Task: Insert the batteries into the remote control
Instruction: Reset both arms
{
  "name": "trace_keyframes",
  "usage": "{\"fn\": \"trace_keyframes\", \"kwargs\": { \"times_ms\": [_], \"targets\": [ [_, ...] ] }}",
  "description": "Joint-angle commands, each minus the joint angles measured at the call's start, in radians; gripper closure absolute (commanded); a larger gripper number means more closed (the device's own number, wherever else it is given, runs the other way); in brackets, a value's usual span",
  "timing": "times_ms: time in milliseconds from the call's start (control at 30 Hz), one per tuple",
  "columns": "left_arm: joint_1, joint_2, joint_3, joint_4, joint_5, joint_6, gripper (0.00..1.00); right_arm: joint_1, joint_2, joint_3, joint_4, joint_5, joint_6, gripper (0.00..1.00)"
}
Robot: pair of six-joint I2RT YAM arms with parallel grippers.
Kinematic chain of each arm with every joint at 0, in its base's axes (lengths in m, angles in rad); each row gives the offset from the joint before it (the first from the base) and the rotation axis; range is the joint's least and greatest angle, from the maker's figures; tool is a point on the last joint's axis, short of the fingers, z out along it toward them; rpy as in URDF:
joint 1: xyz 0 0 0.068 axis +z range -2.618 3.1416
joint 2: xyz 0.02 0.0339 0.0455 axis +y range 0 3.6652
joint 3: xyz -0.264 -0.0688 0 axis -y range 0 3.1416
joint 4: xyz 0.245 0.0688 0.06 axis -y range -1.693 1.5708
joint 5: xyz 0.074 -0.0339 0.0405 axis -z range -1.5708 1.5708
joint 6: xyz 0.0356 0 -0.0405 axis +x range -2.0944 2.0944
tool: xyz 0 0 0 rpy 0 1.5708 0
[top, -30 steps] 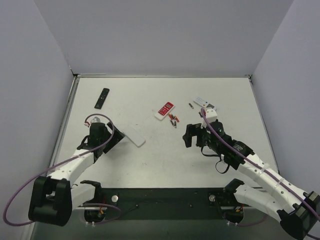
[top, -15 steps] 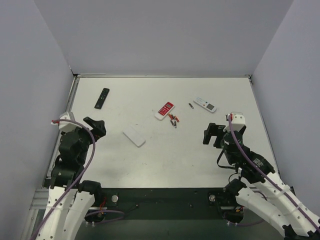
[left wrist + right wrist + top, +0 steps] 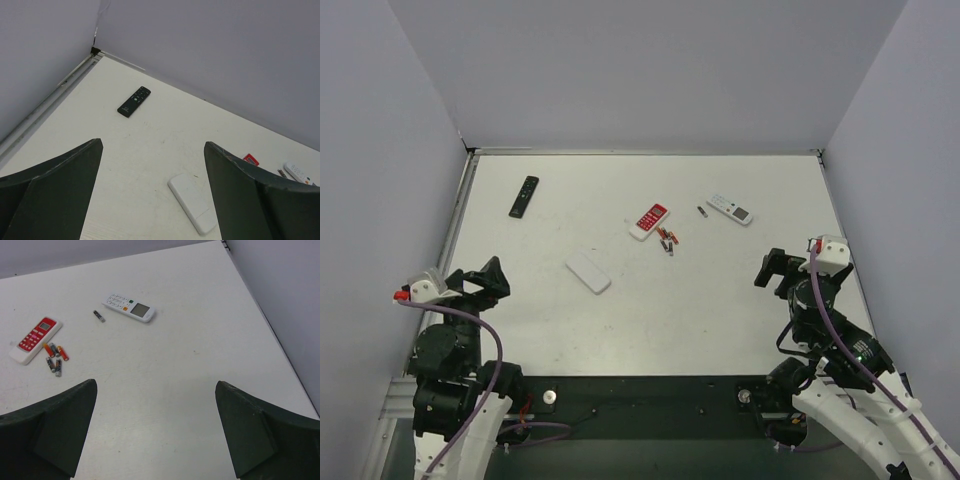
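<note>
Top external: left gripper (image 3: 485, 278) and right gripper (image 3: 775, 270) are raised high near their bases, probably parked clear of the work. Both have jaws wide and hold nothing. Remote control (image 3: 588, 271) lies back-up on the table (image 3: 650, 320), ahead-right of the left gripper, well apart from it. Batteries (image 3: 666, 238) lie loose ahead-left of the right gripper, not loaded. A second ago both grippers were out beside remotes. Now they are retreated, and the objects are unmoved.

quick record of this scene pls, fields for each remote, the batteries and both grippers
plain white remote: alone, left of centre, no buttons showing
batteries: loose cluster beside the red-and-white remote
single battery: apart, next to the white buttoned remote
black remote: far left
left gripper: open, holding nothing, near left side
right gripper: open, holding nothing, near right side
</note>
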Motion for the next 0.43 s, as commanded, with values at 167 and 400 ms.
{"fn": "trace_keyframes", "kwargs": {
  "times_ms": [167,400],
  "targets": [
    [0.007,-0.008,-0.011,0.058,-0.042,0.048,0.06,-0.005,0.034,0.013,0.033,0.086,-0.045,0.00],
    [0.007,0.003,-0.011,0.061,-0.042,0.052,0.06,-0.005,0.049,-0.001,0.053,0.093,-0.035,0.00]
  ]
}}
